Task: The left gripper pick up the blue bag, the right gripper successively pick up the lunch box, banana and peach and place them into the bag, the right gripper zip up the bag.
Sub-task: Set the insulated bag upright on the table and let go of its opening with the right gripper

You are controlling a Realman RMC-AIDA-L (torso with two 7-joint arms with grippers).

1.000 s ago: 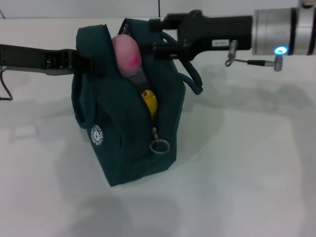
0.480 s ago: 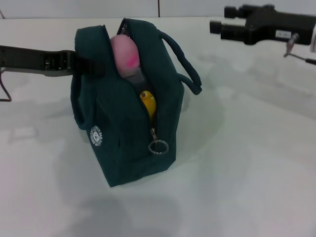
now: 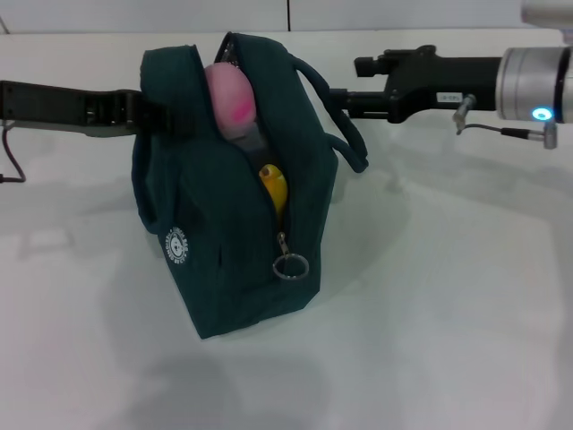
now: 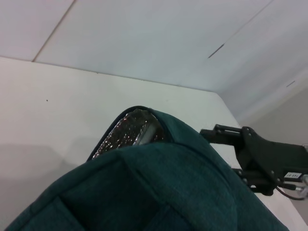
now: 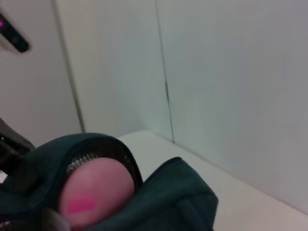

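Blue bag point(image 3: 235, 193) stands centre-left, left gripper point(image 3: 154, 115) clamped on its upper-left rim, peach point(image 3: 229, 96) and banana point(image 3: 274, 186) inside, zip open; right gripper point(image 3: 345, 94), upper right, jaw state unclear, must next grip the bag's right handle

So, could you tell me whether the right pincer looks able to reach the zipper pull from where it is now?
Probably yes: the ring pull hangs uncovered on the blue bag's near face, and the right pincer, beside the handle, has open table below it.
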